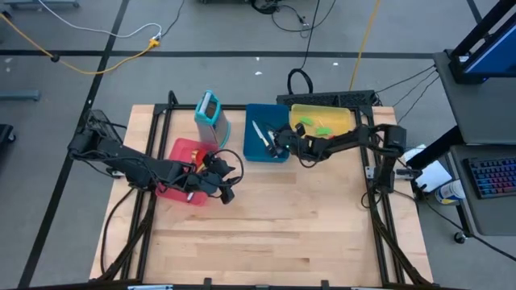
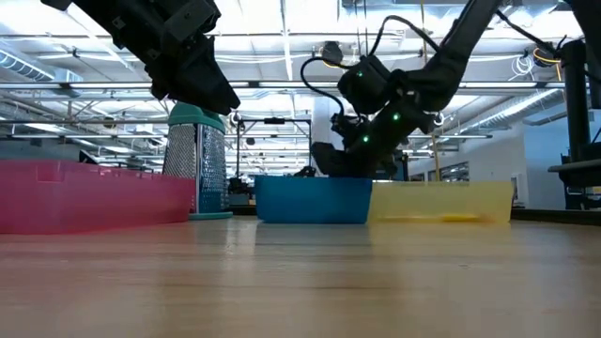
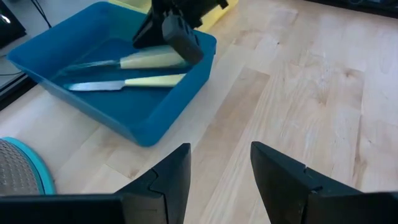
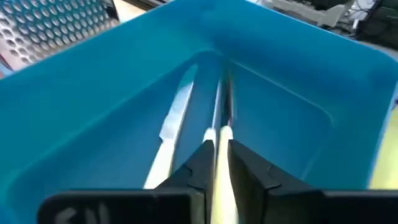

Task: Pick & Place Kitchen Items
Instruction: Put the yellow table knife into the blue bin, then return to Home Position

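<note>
Right now the right gripper (image 4: 216,163) reaches into the open-topped blue plastic tray (image 1: 256,150), its two dark fingers at the cream handles of two slim steel-bladed knives lying side by side, whose blades run along the tray floor toward the far corner. A third cream-handled knife (image 4: 171,127) lies flat on the floor just beside them, nearly parallel, with bare blue floor on either side up to the tray's raised walls. In the left wrist view the knives show side by side near the tray's middle, the right arm's dark finger over the handles of the farther ones. The left gripper (image 3: 219,168) hangs above bare wooden tabletop (image 1: 306,234) just off the blue tray's near wall, its fingers apart with nothing between them. From above, it sits by the front corner of the flat red tray (image 1: 179,153). A metal box grater with a teal frame stands between the red and blue trays, toward the back. Beside the blue tray, the yellow tray (image 1: 339,117) holds green utensils (image 1: 315,126). The table's whole front half lies open.
</note>
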Robot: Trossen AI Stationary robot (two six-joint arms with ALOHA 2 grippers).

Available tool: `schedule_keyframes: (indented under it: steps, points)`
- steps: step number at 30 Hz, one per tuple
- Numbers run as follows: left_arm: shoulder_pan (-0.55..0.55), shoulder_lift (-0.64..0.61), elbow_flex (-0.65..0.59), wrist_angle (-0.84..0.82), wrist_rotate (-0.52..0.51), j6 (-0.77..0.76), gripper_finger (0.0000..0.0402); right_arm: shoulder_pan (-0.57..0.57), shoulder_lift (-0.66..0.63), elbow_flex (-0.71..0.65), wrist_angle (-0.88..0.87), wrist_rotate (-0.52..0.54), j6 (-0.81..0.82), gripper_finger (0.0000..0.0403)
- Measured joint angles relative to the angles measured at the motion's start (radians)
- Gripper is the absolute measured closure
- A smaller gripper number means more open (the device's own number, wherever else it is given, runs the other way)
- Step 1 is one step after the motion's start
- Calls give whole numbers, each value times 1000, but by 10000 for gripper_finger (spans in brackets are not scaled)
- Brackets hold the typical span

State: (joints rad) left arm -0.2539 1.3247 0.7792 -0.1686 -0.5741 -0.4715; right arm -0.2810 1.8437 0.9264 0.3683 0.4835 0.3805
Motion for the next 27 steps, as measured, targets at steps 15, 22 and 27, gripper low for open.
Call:
schedule_keyframes:
  steps: [15,22,27]
  points:
    - [0,0,0,-7,0,4,231,-14,28,1,28,-14,-11,397]
    - [0,0,0,-8,0,4,231,-14,28,0,32,-15,-11,402]
    - [0,0,0,-8,0,25,231,-14,29,-2,79,-77,-33,402]
